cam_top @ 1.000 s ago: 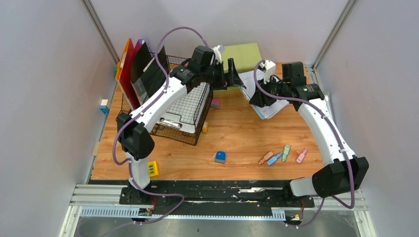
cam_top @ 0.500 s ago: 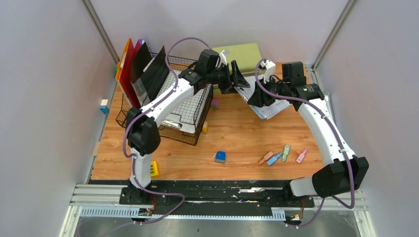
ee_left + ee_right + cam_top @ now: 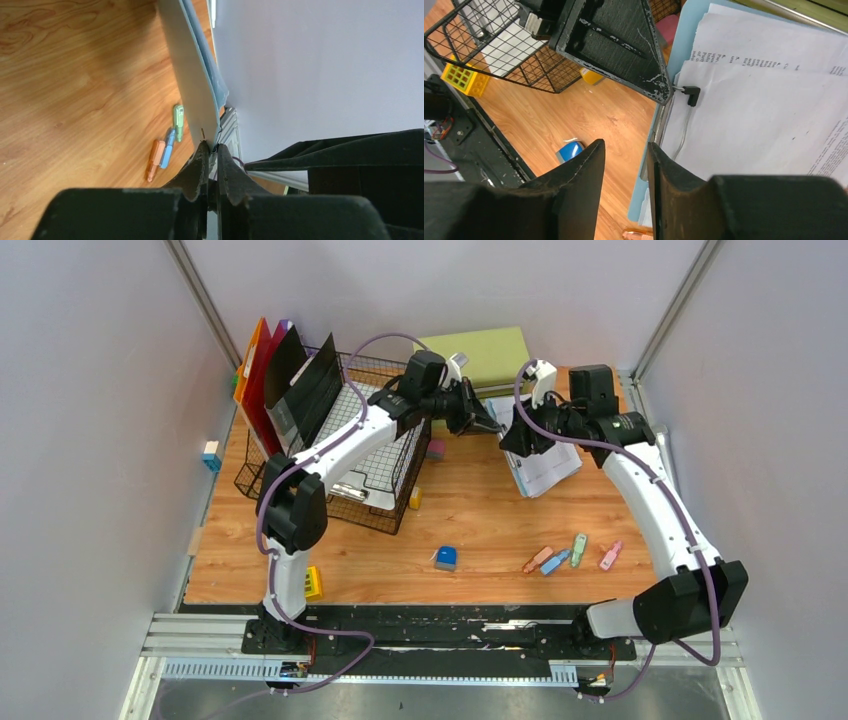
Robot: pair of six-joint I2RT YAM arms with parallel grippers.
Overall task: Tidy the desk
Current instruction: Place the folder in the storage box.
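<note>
A light blue clipboard (image 3: 545, 465) carrying printed sheets hangs tilted above the back right of the wooden desk (image 3: 480, 520). My left gripper (image 3: 490, 424) is shut on the board's thin edge by its metal clip, and the left wrist view shows the pinch (image 3: 212, 150) on the clipboard (image 3: 192, 85). My right gripper (image 3: 512, 445) sits at the board's near left edge. The right wrist view shows this gripper (image 3: 626, 150) open, with bare desk in the gap and the clipboard (image 3: 764, 110) beside its right finger.
A black wire basket (image 3: 385, 455) and upright folders (image 3: 270, 380) stand at the back left, a green cabinet (image 3: 490, 350) behind. Several highlighters (image 3: 560, 558), a blue object (image 3: 446, 558), a yellow block (image 3: 311, 582) and a pink cube (image 3: 436, 448) lie on the desk.
My left gripper reached right and shut on the clipboard's clip edge. My right gripper's jaws widened, and the clipboard swung down and toward me.
</note>
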